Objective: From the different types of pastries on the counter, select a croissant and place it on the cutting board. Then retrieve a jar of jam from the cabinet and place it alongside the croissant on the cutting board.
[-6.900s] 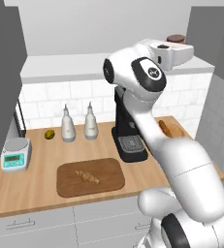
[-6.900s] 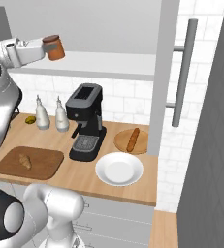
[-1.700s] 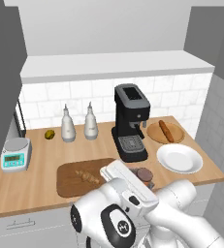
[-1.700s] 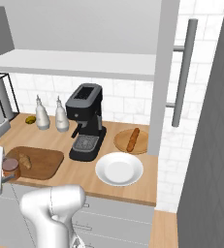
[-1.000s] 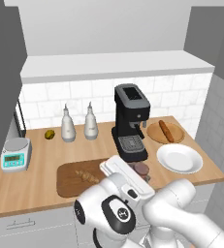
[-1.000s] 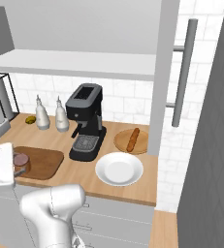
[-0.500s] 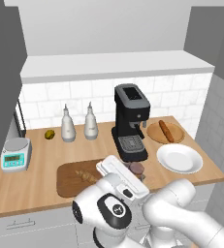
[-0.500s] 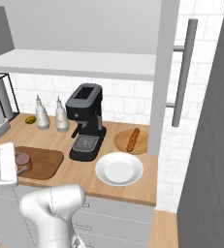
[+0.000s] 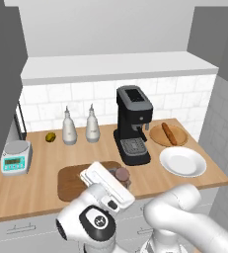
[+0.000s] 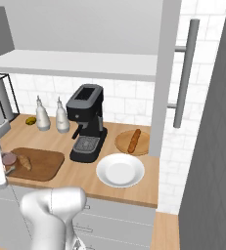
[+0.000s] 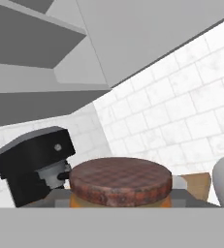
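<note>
I see the long tan tabletop (image 9: 31, 190) running under the white tiled wall. A black coffee machine (image 9: 132, 123) stands near its middle. To the machine's right sit a white plate (image 9: 182, 161) and, behind it, a small round wooden plate carrying the reddish stick pastry (image 9: 169, 133). Left of the machine I note two white bottles (image 9: 80, 126), then a small scale (image 9: 15, 157) at the far left end.

The dark cutting board (image 10: 43, 163) lies at the front, left of the machine. The croissant (image 10: 24, 162) rests on it, clear in the right base view.

The tool (image 9: 116, 182) is still well above the counter, closed on the jar of jam (image 9: 121, 174). In the hand view the jar's brown lid (image 11: 120, 179) sits right before the camera, orange contents just below it. In the right base view the jar is just beside the croissant, to its left. The jar's base does not touch the board.
</note>
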You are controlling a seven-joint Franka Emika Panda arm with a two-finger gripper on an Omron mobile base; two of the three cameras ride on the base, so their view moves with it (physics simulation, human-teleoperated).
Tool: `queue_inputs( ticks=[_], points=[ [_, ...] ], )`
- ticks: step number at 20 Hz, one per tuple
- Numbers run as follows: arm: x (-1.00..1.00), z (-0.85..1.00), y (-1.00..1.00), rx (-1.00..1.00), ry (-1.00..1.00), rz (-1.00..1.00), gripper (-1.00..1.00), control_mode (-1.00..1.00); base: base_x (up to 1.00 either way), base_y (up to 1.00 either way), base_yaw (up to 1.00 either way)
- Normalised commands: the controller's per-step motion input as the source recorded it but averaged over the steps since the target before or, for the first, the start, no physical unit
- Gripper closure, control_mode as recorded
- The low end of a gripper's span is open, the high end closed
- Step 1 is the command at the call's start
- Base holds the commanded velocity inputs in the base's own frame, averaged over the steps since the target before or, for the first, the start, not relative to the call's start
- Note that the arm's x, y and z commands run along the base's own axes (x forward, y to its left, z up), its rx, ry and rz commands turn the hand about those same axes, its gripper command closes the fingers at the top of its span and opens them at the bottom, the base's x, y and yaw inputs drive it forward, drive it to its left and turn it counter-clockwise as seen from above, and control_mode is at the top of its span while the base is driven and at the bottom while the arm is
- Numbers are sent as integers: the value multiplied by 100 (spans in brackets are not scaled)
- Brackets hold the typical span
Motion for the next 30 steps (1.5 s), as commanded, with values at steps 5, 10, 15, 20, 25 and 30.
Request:
queue_inputs(
  ticks=[5,10,15,20,25,30],
  points=[
    [22,0,59,0,-2,0,100,-100,0,0,0],
    [18,0,59,0,0,0,100,-100,0,0,0],
    [20,-30,43,0,1,0,100,-100,0,0,0],
    [36,-52,13,0,1,0,100,-100,0,0,0],
    [31,-52,0,0,0,0,100,-100,0,0,0],
    [30,-46,7,0,0,0,100,-100,0,0,0]
  ],
)
